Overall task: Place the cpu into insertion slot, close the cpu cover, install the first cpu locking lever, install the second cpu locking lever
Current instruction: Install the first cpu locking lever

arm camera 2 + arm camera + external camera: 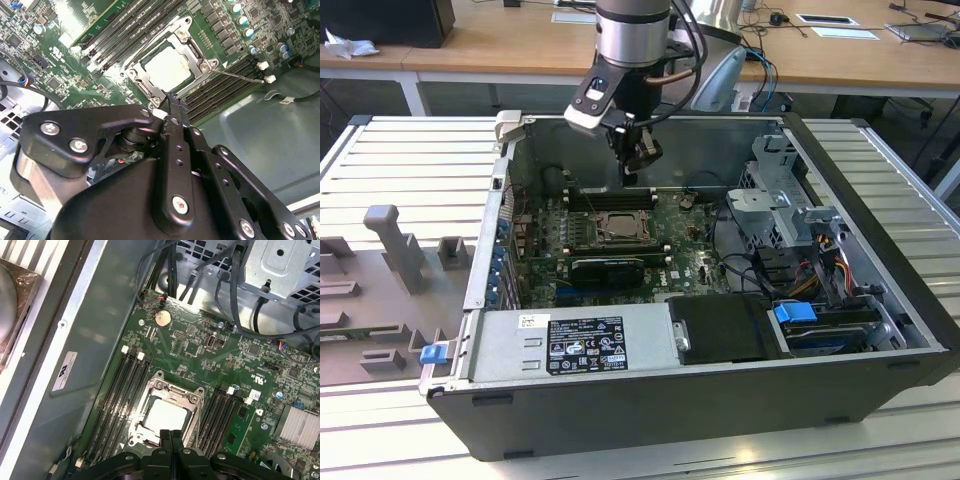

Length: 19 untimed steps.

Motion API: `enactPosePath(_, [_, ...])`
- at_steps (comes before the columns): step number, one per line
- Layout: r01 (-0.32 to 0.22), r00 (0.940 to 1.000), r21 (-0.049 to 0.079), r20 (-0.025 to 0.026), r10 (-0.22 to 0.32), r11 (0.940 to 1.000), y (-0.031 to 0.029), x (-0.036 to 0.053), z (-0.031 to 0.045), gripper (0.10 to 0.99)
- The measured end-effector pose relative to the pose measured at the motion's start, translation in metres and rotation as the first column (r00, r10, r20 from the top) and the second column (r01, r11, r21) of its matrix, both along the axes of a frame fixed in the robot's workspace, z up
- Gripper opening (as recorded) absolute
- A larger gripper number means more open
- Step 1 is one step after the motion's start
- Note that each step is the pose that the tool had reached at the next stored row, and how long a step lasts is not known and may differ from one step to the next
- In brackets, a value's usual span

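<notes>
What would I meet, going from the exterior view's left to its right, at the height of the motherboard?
Grey moulded tray → cpu cover → metal drive cage.

In the exterior view you see a ribbed metal surface (410, 150) spreading from nine to three o'clock. Pale wooden desks (490, 58) run across at twelve, a black box (405, 20) on them at eleven, white papers (845, 32) at one.
</notes>
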State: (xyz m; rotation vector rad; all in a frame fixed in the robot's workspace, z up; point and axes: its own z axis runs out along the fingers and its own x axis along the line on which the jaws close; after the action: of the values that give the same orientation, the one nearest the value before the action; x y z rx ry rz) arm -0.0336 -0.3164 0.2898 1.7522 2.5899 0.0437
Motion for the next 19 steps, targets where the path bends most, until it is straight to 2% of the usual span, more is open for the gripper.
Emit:
enactPosePath(2, [-0.001,1.0,-0.001,0.0019,0.001,1.0,-0.0001,0.0,-0.0007,0.106])
enactPosePath(9, [-0.043,0.9991,-0.001,0.0021,0.043,0.9991,-0.0001,0.0,-0.0008,0.106])
enactPosePath(19, [-0.106,0.9943,-0.001,0.0021,0.106,0.9943,-0.0001,0.0,-0.0008,0.106])
